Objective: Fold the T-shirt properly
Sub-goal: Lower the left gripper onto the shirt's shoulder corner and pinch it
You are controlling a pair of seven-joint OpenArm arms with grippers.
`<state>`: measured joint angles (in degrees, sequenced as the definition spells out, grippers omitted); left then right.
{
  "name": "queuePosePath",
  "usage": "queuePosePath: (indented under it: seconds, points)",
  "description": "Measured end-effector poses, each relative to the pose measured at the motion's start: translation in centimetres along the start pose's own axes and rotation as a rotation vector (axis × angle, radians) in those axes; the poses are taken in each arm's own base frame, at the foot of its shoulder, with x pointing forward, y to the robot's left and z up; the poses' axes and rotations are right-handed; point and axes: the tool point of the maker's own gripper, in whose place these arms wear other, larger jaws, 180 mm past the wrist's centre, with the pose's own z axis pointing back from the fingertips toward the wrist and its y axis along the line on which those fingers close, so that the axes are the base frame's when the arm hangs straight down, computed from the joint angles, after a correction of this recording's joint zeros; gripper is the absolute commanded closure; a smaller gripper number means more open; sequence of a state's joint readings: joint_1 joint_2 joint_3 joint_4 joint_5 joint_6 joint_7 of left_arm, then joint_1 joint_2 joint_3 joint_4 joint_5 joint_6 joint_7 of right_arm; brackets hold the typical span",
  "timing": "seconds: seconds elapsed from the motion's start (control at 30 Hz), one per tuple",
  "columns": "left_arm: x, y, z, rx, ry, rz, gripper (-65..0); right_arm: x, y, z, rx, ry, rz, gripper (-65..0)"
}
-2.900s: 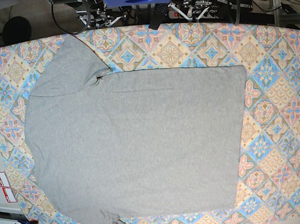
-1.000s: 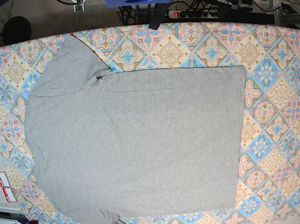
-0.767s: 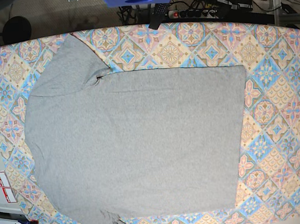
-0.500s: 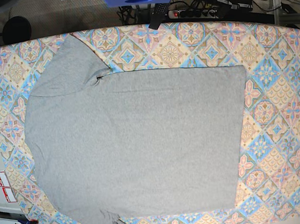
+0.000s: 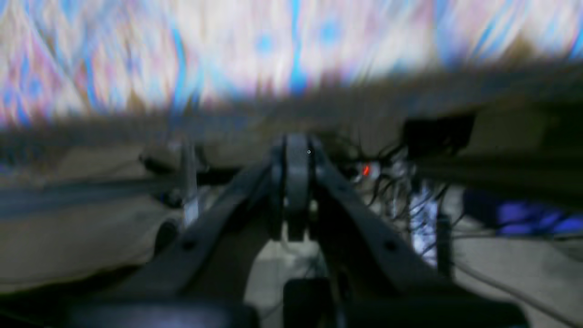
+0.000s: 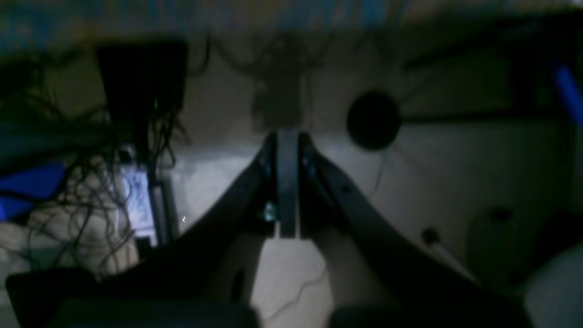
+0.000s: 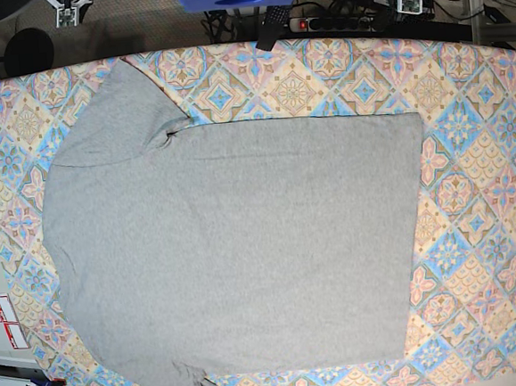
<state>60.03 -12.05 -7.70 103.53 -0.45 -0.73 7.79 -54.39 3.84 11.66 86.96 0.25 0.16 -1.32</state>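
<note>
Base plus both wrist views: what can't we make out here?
- T-shirt, base view: lower sleeve cut off by the bottom edge; underside hidden, so any print can't be seen.
- Left wrist view: motion blur smears the tablecloth and the floor clutter.
- Right wrist view: dark and blurred; no shirt in frame.
- Both arms, base view: almost entirely beyond the top edge.

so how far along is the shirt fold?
Done: T-shirt lies spread flat, plain side up, on the patterned tablecloth. In hand: nothing; the left tool and right tool are shut and empty, off the cloth. Left: every fold; no edge is turned over.
</note>
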Motion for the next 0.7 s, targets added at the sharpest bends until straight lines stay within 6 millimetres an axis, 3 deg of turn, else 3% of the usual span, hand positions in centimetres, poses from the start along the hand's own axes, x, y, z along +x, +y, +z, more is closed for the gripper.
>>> queuePosePath:
  seconds: [0.13,0.23,0.37,0.47,0.57,0.63,0.7]
  points:
    - [4.6,1.2,-0.2,0.038,-0.048,0.048,-0.3,3.4,0.5,0.2,0.015,-0.089,-0.001,0.0]
    - [8.0,0.9,-1.7,0.006,-0.103,0.161,-3.9,5.0,0.4,0.2,0.01,-0.125,0.0,0.0]
    - [9.0,1.7,-3.6,-0.002,-0.051,0.321,-15.5,5.7,1.3,0.3,0.036,-0.099,0.002,0.0]
    - [11.1,1.9,-5.2,-0.048,-0.044,0.434,-20.5,5.6,1.3,0.3,0.034,-0.056,0.0,0.0]
    - [13.8,2.4,-6.0,-0.094,-0.09,0.56,-20.9,8.4,1.2,-0.4,0.024,-0.099,-0.007,0.0]
    - [13.9,3.6,-6.7,-0.081,-0.096,0.652,-21.3,10.3,1.3,-0.4,0.024,-0.151,-0.014,0.0]
    - [13.1,4.9,-7.8,-0.049,-0.075,0.736,-21.4,10.4,1.5,-0.4,0.03,-0.14,-0.013,0.0]
